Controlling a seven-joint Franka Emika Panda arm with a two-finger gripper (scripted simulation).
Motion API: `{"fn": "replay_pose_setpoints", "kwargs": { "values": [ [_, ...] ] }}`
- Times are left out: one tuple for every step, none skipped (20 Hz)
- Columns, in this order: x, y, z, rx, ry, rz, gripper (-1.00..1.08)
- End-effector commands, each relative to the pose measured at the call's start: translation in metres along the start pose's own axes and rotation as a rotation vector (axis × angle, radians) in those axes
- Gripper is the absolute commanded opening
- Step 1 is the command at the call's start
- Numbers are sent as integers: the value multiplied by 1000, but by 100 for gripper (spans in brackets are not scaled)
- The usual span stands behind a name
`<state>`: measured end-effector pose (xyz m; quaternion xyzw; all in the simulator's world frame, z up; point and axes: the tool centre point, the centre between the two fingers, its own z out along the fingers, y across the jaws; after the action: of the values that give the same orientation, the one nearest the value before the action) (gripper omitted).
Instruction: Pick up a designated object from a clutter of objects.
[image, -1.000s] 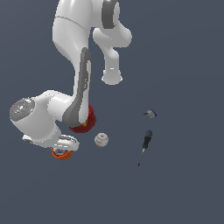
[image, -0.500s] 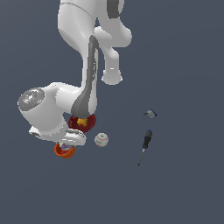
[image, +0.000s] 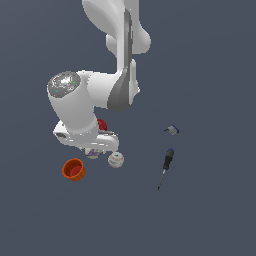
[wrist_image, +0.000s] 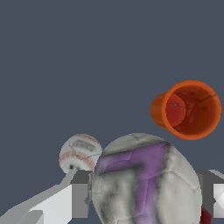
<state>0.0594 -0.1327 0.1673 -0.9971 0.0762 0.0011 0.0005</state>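
The whitish-grey ball with purple swirls fills the near part of the wrist view, held between my two grey fingers. My gripper is shut on it. In the exterior view the gripper hangs under the white wrist, and only a bit of the purple-marked ball shows below it. The orange cup stands upright just to the exterior view's left of the gripper. The whitish ball with red lines sits just to its right. Both show in the wrist view: cup, whitish ball.
A dark red dish is mostly hidden behind my wrist. A black-handled screwdriver and a tiny grey piece lie further to the exterior view's right. The floor is plain dark grey.
My hand has moved off the orange cup toward the exterior view's right and up, carrying the purple-marked ball. The cup now shows fully.
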Motion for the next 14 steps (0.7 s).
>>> {"fn": "replay_pose_setpoints", "kwargs": {
  "values": [
    [-13, -22, -18, -1, 2, -1, -100],
    [-18, -31, -25, -1, 2, -1, -100],
    [-23, -40, -32, -1, 2, -1, -100],
    [-28, -49, -40, -1, 2, -1, -100],
    [-34, -58, -47, -1, 2, -1, -100],
    [-39, -68, -55, -2, 2, -1, -100],
    [-44, -77, -62, -2, 2, -1, -100],
    [-50, -86, -70, -3, 2, -1, -100],
    [-55, -96, -77, -3, 2, -1, -100],
    [-61, -105, -85, -4, 3, -1, -100],
    [-66, -114, -92, -4, 3, -1, -100],
    [-71, -124, -100, -4, 3, -1, -100],
    [-77, -133, -108, -4, 3, -1, -100],
    [-82, -142, -115, -5, 3, 0, -100]
  ]
}}
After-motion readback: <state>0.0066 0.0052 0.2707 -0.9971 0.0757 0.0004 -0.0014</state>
